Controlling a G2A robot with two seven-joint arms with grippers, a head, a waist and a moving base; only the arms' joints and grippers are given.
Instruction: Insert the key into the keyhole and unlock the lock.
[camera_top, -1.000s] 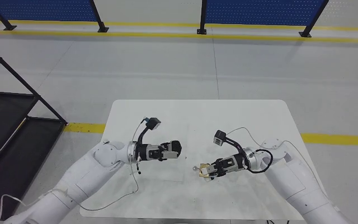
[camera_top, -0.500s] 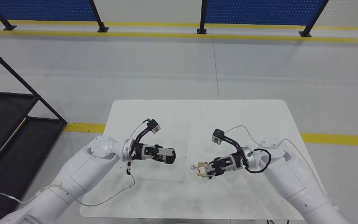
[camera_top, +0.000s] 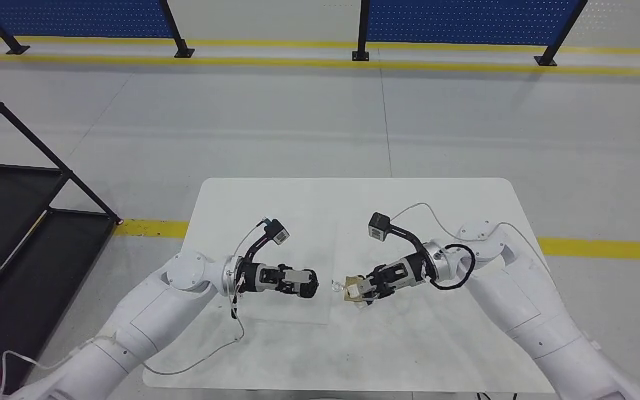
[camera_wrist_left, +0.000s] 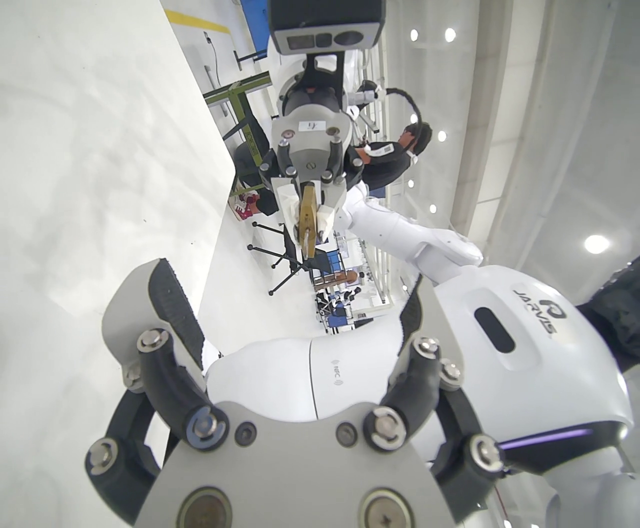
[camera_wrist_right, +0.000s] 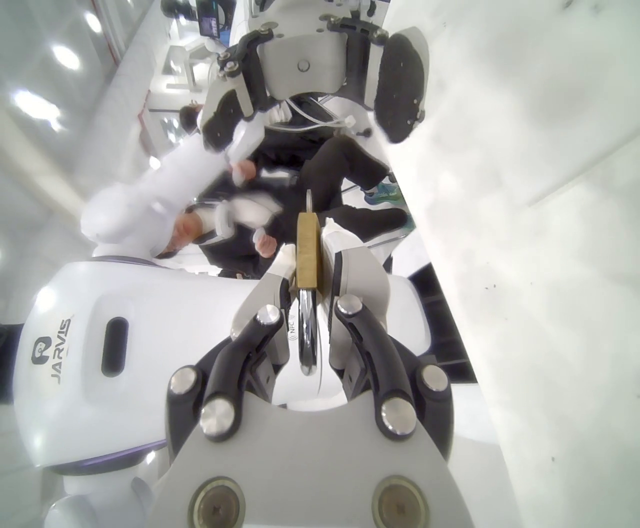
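Padlock (camera_wrist_right: 307, 252) clamped in right tool (camera_wrist_right: 311, 256); left tool (camera_wrist_left: 290, 295) spread wide, facing it.

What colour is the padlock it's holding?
The small metal padlock has a brass-gold body and silver shackle; right wrist view shows it best.

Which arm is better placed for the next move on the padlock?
Left, likely: left end effector is open, empty, facing the brass rectangular padlock clamped in the right end effector.

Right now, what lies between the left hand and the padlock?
Only a gap above the bare table, as the top view shows. A thin metal piece, perhaps the key, points from the padlock toward the left hand.
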